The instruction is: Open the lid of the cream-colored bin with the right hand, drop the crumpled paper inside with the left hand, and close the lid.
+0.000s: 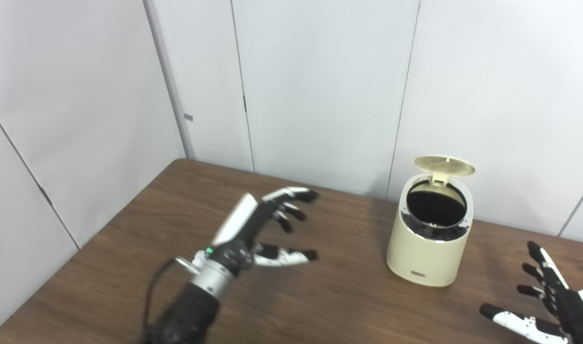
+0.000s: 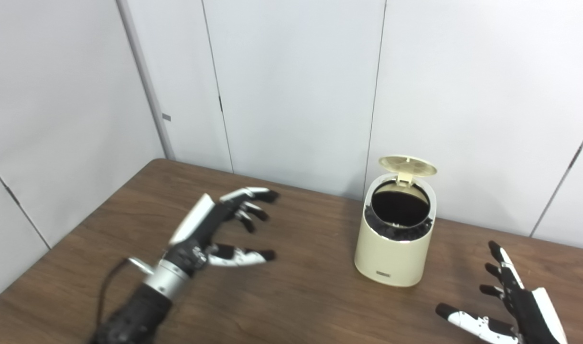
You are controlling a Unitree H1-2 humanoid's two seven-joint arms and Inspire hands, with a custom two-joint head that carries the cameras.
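Cream-colored cylindrical plastic bin (image 1: 430, 239) stands on the brown wooden table (image 1: 320, 306), round lid (image 1: 444, 165) raised; crumpled paper partly visible behind the left wrist. Both left hand (image 1: 258, 229) and right hand (image 1: 549, 301) are empty, fingers spread. Close by pressing the lid's top gently with the right hand

A dark wooden table (image 1: 320, 306) stands against pale, seemingly panelled walls (image 1: 320, 86) under even light

cream bin (image 1: 430, 248), possibly black liner, brown woodgrain table (image 1: 320, 296), white walls (image 1: 320, 71)
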